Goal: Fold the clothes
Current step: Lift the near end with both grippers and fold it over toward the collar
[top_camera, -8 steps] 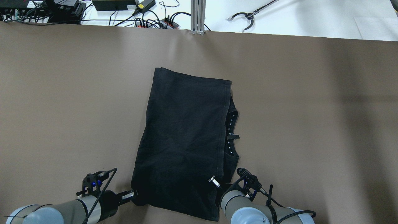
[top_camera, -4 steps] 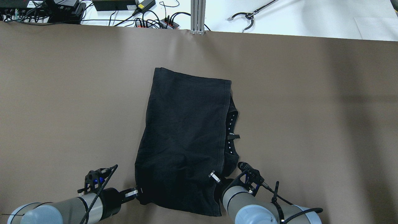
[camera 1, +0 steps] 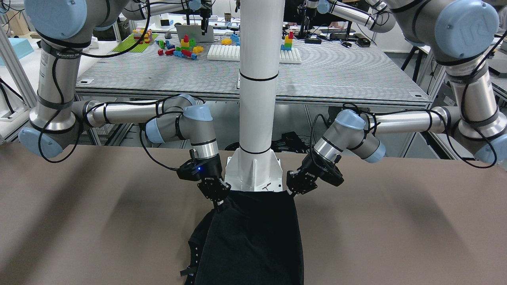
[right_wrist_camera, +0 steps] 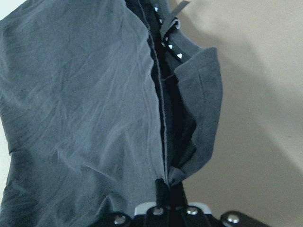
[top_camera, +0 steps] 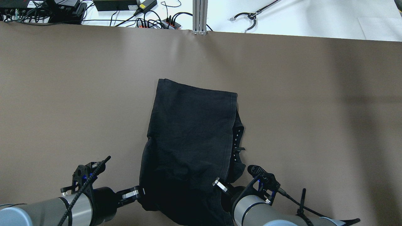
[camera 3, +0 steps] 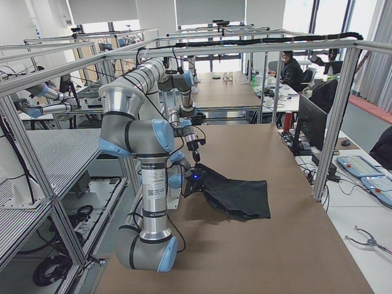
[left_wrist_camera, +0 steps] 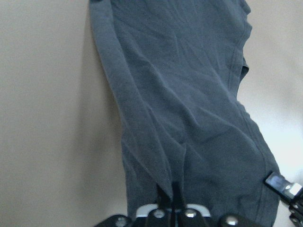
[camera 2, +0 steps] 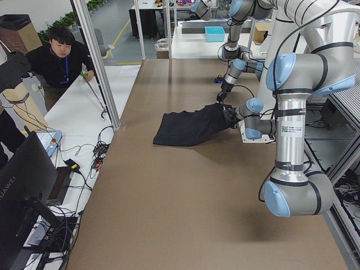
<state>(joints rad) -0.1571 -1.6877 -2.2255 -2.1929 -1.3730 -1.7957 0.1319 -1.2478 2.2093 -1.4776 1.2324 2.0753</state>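
Overhead exterior view shows the black clothes (top_camera: 188, 135) spread at the middle of the desk (top_camera: 314, 110), reaching toward its robot-side edge; that near end is raised off the surface. The left gripper (top_camera: 140, 191) pinches the near left corner; the right gripper (top_camera: 219, 184) is clamped on the near right corner.

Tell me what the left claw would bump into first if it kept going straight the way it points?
The black cloth. The left gripper is shut on the cloth's near edge, and its wrist view shows fabric stretching straight ahead. Past the fabric it would probably meet the brown table, though depth is hard to judge.
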